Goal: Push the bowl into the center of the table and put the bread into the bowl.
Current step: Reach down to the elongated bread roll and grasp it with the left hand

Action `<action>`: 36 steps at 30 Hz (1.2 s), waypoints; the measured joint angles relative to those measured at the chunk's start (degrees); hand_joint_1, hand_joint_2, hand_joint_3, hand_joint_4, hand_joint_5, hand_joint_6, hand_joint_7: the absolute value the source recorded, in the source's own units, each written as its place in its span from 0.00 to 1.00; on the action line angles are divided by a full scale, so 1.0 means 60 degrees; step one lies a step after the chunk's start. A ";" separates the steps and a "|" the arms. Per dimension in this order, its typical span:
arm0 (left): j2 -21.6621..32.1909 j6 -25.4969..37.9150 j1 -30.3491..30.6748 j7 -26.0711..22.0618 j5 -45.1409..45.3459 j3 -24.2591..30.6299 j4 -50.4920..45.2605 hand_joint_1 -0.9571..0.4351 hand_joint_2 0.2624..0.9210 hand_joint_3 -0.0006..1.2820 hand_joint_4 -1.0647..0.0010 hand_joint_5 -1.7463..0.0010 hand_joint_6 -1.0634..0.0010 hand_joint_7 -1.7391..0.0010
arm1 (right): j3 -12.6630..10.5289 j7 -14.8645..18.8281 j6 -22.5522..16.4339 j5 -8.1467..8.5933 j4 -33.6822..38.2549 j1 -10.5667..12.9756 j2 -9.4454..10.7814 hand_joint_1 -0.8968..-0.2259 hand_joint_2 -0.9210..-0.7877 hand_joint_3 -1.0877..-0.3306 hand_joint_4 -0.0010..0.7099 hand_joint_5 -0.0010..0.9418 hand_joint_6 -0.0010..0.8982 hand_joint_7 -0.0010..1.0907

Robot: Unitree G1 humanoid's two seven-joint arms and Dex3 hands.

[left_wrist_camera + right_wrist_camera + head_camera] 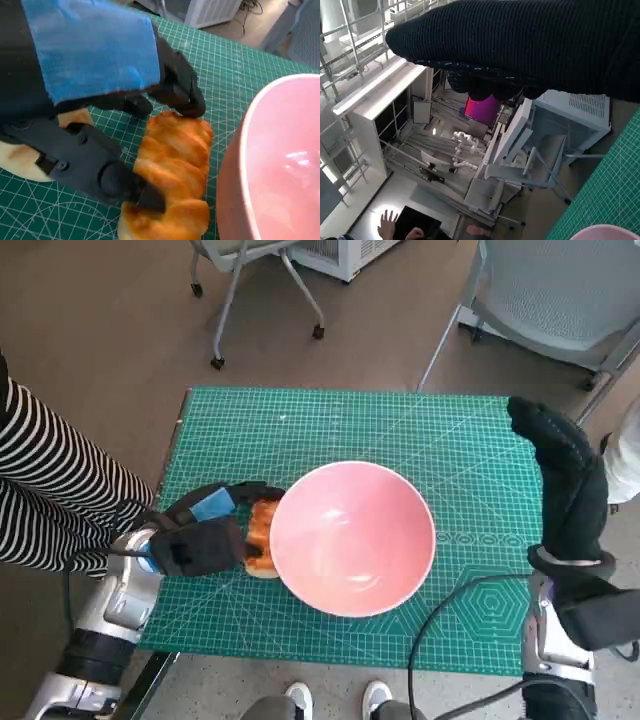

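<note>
A pink bowl (352, 538) stands near the middle of the green cutting mat (330, 420). A golden braided bread (262, 537) lies on the mat against the bowl's left side. My left hand (200, 535) reaches around it from the left. In the left wrist view a black fingertip (190, 107) touches one end of the bread (175, 170) and the thumb presses its side, close to the bowl (280, 165). My right hand (565, 475) is raised over the mat's right edge with fingers stretched out, holding nothing; its glove (520, 45) spans the top of the right wrist view.
A person in striped clothing (50, 490) stands close at the left. Chairs stand behind the table (250, 260) (560, 290). Shoes (335, 700) show at the front edge. A black cable (440, 640) loops over the mat's front right.
</note>
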 measured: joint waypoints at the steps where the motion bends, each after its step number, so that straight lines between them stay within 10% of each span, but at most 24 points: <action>1: -0.0001 -0.0072 -0.0006 0.0042 -0.0003 -0.0004 0.0047 0.68 0.99 0.03 0.26 0.41 0.42 0.33 | -0.0002 0.0000 -0.0005 0.0000 0.0001 0.0006 0.0000 0.30 0.00 0.39 0.22 0.00 0.09 0.43; 36: 0.0037 -0.1962 -0.0403 0.0454 -0.0189 0.0123 0.1576 0.69 0.99 0.01 0.23 0.43 0.39 0.32 | -0.0012 0.0029 -0.0255 0.0062 0.0320 0.0075 0.0039 0.30 0.00 0.39 0.22 0.00 0.10 0.42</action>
